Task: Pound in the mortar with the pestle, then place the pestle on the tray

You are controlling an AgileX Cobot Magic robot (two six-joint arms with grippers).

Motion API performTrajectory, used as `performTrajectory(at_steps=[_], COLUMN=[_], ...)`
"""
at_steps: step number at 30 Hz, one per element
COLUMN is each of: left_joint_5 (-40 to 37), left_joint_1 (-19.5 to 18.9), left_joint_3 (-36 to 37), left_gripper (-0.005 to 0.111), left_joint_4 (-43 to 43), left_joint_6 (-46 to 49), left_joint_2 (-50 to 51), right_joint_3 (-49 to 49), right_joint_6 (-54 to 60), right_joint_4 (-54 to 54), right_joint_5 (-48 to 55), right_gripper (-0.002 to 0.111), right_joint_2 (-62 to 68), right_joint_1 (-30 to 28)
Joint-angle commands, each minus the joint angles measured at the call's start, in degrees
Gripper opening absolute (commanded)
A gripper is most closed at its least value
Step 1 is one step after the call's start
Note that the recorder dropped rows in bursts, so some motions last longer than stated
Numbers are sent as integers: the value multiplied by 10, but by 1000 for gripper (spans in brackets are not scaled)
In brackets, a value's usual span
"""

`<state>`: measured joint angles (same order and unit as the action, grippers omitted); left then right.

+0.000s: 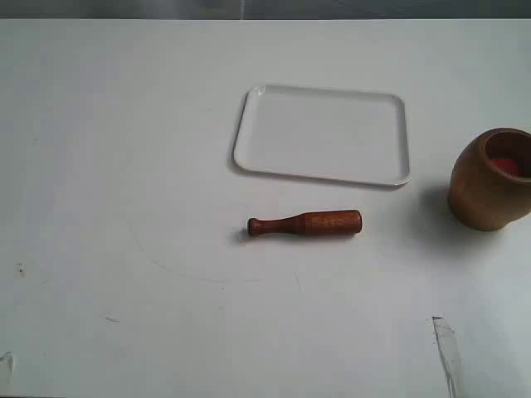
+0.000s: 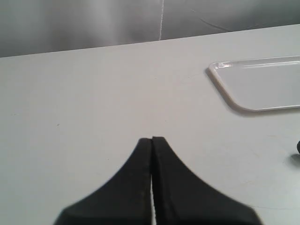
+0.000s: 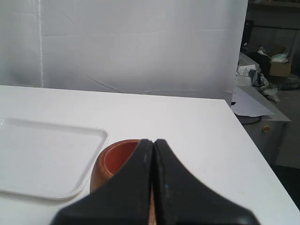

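The reddish-brown pestle [image 1: 304,223] lies flat on the white table, knob end to the left, just in front of the white tray [image 1: 322,134]. The light-brown mortar [image 1: 491,178] stands to the right, red inside. Neither gripper shows in the exterior view. In the left wrist view my left gripper [image 2: 152,139] is shut on nothing, over bare table, with the tray [image 2: 262,86] off to one side. In the right wrist view my right gripper [image 3: 153,141] is shut and empty, close in front of the mortar [image 3: 115,161], beside the tray [image 3: 44,159].
A white backdrop hangs behind the table. The table edge [image 3: 255,154] runs well to the right of the mortar, with a cluttered bench [image 3: 262,70] beyond it. Small reflective strips lie near the front edge of the table [image 1: 446,352].
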<state>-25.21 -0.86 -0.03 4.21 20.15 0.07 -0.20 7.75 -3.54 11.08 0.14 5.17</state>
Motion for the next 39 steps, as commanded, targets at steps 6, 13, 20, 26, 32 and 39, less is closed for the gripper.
performTrajectory(at_steps=[6, 13, 20, 26, 32, 39], left_joint_5=[2, 2, 2, 2, 2, 2], left_joint_1=[4, 4, 4, 4, 4, 4], left_joint_3=[0, 0, 0, 0, 0, 0], left_gripper=[0, 0, 0, 0, 0, 0], left_joint_4=[-4, -4, -4, -4, -4, -4], left_joint_6=[-5, -5, -5, -5, -5, -5], left_joint_2=[-1, -1, -1, -1, -1, -1], right_joint_3=[2, 2, 2, 2, 2, -83], right_joint_6=[1, 1, -12, -37, -42, -52], right_joint_4=[-5, -5, -39, -200, -278, -239], right_joint_5=[1, 1, -45, -95, -164, -145], right_gripper=[0, 0, 0, 0, 0, 0], right_joint_2=[-1, -1, -1, -1, -1, -1], right_joint_1=[-2, -2, -2, -2, -2, 14])
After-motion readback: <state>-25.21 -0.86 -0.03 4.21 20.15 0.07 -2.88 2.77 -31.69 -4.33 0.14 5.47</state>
